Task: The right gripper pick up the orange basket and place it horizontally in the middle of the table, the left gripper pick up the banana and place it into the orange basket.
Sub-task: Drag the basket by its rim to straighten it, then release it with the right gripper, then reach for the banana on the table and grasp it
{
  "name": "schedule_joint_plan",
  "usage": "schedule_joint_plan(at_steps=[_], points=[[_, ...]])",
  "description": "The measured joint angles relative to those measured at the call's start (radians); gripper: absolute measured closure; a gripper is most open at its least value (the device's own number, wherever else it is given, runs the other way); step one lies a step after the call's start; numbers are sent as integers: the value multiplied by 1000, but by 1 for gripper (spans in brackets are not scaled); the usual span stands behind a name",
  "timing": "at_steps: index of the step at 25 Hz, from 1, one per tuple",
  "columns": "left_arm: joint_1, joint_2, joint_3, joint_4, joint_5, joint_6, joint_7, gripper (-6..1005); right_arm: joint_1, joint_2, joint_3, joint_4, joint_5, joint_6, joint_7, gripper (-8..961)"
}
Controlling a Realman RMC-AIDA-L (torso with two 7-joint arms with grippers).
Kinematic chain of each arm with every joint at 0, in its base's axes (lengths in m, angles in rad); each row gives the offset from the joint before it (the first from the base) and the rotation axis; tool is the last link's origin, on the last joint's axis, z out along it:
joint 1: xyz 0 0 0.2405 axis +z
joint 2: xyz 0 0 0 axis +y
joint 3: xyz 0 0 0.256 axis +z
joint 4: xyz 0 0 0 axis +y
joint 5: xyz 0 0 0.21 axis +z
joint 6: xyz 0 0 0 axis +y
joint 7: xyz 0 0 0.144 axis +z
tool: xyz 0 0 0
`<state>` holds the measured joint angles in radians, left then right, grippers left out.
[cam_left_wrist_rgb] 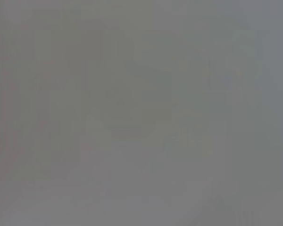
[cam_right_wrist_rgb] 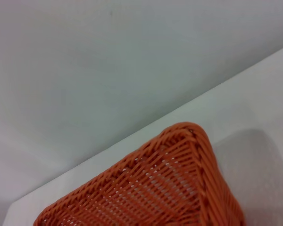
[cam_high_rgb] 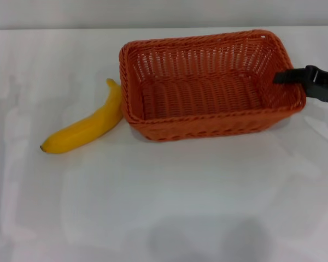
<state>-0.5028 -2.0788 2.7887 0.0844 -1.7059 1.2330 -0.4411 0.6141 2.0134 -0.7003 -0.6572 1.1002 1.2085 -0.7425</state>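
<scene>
The orange basket (cam_high_rgb: pixel 208 124) rests lengthwise on the white table (cam_high_rgb: pixel 164 207), a little behind the middle. The yellow banana (cam_high_rgb: pixel 87 128) lies on the table with its far end touching the basket's left wall, dark tip toward the front left. My right gripper (cam_high_rgb: pixel 287 76) reaches in from the right edge, a black finger lying across the basket's right rim. In the right wrist view a corner of the orange basket (cam_right_wrist_rgb: pixel 170 188) fills the lower part, seen from above. The left gripper is out of view, and the left wrist view is plain grey.
A pale wall runs behind the table's far edge (cam_high_rgb: pixel 71 28). Bare tabletop (cam_right_wrist_rgb: pixel 254 94) extends beyond the basket's corner.
</scene>
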Motion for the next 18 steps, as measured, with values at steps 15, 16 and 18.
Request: schedule_joint_plan(at_steps=[15, 16, 18], points=[[18, -3, 0, 0, -23, 3, -9, 109, -96, -22, 11, -2, 242, 51, -69, 193], [18, -3, 0, 0, -23, 3, -9, 109, -108, -27, 11, -1, 279, 54, -84, 162], [18, -3, 0, 0, -23, 3, -9, 109, -135, -34, 12, 7, 365, 57, -128, 99]])
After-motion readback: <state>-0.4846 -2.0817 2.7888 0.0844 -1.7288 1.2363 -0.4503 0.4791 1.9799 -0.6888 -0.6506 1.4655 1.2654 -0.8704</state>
